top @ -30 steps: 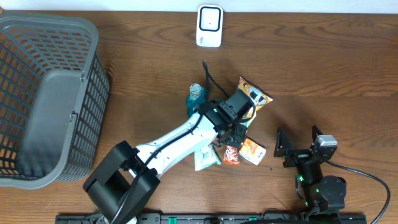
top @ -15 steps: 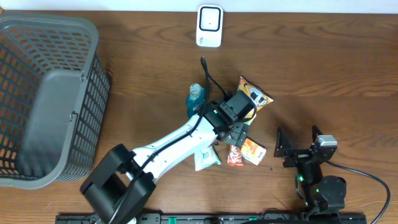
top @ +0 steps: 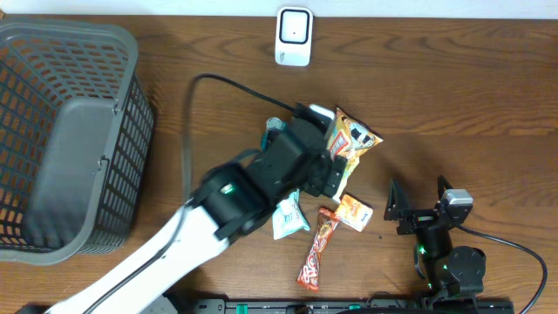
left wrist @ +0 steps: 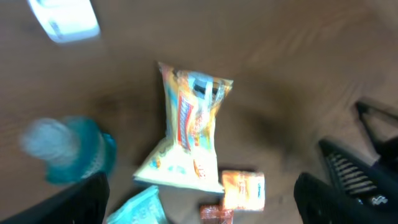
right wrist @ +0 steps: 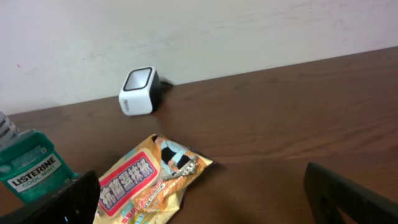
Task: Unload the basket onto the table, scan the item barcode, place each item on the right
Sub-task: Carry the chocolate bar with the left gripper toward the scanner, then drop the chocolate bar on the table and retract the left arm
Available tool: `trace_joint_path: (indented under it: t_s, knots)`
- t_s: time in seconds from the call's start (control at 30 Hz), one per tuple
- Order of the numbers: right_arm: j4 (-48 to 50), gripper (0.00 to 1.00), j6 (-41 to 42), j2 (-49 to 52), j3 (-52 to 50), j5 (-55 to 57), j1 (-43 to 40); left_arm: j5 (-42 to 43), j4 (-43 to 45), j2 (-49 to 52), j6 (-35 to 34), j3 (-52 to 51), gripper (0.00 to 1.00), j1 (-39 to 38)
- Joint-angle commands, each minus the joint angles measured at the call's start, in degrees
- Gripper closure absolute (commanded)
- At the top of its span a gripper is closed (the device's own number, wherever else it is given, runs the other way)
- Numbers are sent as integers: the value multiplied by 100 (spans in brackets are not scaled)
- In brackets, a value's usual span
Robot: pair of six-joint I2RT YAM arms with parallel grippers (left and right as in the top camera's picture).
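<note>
The white barcode scanner (top: 294, 36) stands at the table's far edge and also shows in the wrist views (left wrist: 64, 18) (right wrist: 140, 90). A long red-orange snack packet (top: 316, 249) lies flat near the front edge, free of both grippers. My left gripper (top: 331, 174) hangs open above the pile, blurred by motion. In its wrist view the left gripper (left wrist: 200, 204) has nothing between its fingers and looks down on the yellow snack packet (left wrist: 189, 124). My right gripper (top: 418, 209) rests open to the right of the pile; in its own view the right gripper (right wrist: 205, 199) is empty.
Around the yellow snack packet (top: 353, 139) lie a teal mouthwash bottle (right wrist: 31, 171), a small orange packet (top: 355, 211) and a pale teal sachet (top: 288, 218). A grey plastic basket (top: 61, 139) fills the left side. A black cable (top: 187, 131) loops over the table.
My left gripper has opened and let go of the red-orange snack packet, which now lies on the table nearer the front. The left arm has risen and swung. The right arm is still.
</note>
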Motion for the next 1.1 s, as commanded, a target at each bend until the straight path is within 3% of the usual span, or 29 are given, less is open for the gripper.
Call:
trace_joint_path:
  t_s: [0.0, 0.13, 0.3, 0.43, 0.53, 0.9, 1.07]
  knots:
    - [-20, 1, -52, -35, -7, -9, -31, -1043, 363, -636, 481, 133, 5, 9]
    - [-20, 1, -52, -35, -7, -9, -31, -2190, 1394, -1263, 1054, 133, 5, 11]
    - [-20, 1, -52, -35, -7, -9, -31, -3296, 2579, -1646, 2354, 133, 5, 44]
    - [-20, 1, -52, -35, -7, -9, -31, -4120, 2647, -1663, 3742, 131, 4, 138]
    - [-20, 1, -52, -35, -7, -9, -31, -4188, 2802, -1604, 4758, 125, 4, 361]
    - [-20, 1, -52, -35, -7, -9, -31, -3753, 2686, -1438, 5484, 17, 4, 1082]
    - [-20, 1, -52, -35, -7, -9, -31, -2271, 1464, -1895, 4666, -341, 4, 1582]
